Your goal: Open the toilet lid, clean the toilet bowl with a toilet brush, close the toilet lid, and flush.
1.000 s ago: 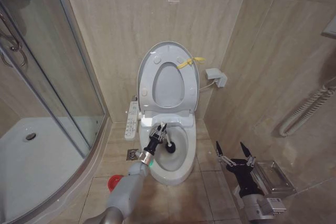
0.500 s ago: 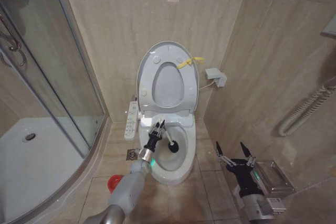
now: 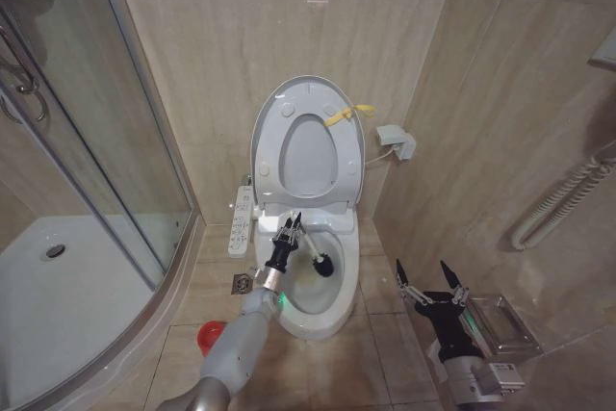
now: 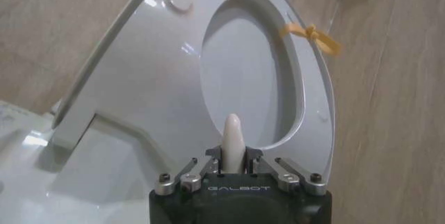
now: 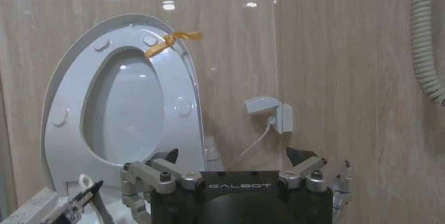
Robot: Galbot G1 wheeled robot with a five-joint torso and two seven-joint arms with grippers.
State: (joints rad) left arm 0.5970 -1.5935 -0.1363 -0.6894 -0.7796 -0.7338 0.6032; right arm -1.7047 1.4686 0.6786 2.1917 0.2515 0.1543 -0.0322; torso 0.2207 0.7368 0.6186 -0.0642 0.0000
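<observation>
Left pincer (image 3: pixel 291 227) clamped on the white-handled toilet brush (image 3: pixel 318 257), its dark head inside the toilet bowl (image 3: pixel 322 320).

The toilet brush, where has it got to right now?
In the head view the toilet brush is held by the left gripper, its dark head down inside the toilet bowl, just below the raised toilet lid.

A small bathroom, tiled in beige stone on walls and floor; a white electronic toilet (image 3: pixel 310 267) stands against the back wall beyond the left gripper's (image 3: pixel 291 224) closed jaws, its control panel (image 3: pixel 242 221) just beside them; a curved glass shower enclosure (image 3: pixel 91 170) with a white tray fills the corner; a coiled hose (image 3: pixel 558 201) hangs above the right gripper's (image 3: pixel 427 278) spread jaws.
</observation>
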